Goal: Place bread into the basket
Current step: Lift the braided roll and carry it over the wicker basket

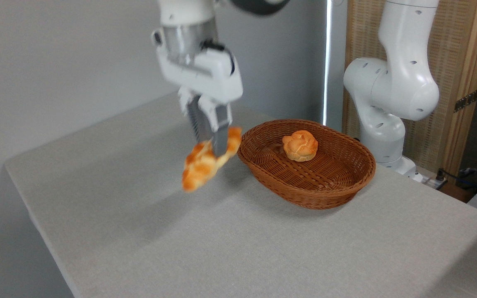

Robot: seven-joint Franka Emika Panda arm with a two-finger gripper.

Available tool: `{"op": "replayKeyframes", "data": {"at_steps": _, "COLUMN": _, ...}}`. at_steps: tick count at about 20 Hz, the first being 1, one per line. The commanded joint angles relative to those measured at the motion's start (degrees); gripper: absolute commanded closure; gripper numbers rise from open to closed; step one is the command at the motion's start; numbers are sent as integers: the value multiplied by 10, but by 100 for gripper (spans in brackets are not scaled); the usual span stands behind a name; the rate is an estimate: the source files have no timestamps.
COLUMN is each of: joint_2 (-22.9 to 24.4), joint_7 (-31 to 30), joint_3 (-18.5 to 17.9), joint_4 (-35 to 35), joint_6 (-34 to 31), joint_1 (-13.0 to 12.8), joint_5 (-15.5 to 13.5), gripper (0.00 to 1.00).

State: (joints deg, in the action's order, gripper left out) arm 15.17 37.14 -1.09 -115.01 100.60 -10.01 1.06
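Observation:
The bread (200, 167), a long braided golden-orange loaf, hangs tilted in the air above the table, its lower end pointing down left. My gripper (211, 150) is shut on its upper middle, fingers pointing down. The loaf is slightly blurred. It hangs just left of the basket (338, 188), an oval brown wicker one, and its upper end is close to the basket's left rim.
A small round knotted bun (300, 145) lies inside the basket. The arm's white base (387, 103) stands behind the basket at the right. The grey table (139, 231) has edges at the left and back. Cables (470, 178) lie at the far right.

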Motion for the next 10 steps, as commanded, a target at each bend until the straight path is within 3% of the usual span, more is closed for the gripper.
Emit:
{"op": "replayKeyframes", "data": {"at_steps": 1, "joint_2": 59, "joint_7": 58, "joint_3": 9, "joint_4": -18, "joint_6": -70, "joint_1": -7, "joint_5": -11, "gripper": 60}}
{"op": "replayKeyframes", "data": {"at_steps": 6, "joint_2": 159, "joint_7": 149, "joint_3": 5, "joint_4": -103, "joint_6": -117, "joint_1": -10, "joint_5": -10, "gripper": 58}}
{"op": "replayKeyframes", "data": {"at_steps": 10, "joint_2": 180, "joint_7": 183, "joint_3": 5, "joint_4": -151, "joint_6": -143, "joint_1": -11, "joint_5": -1, "gripper": 55}}
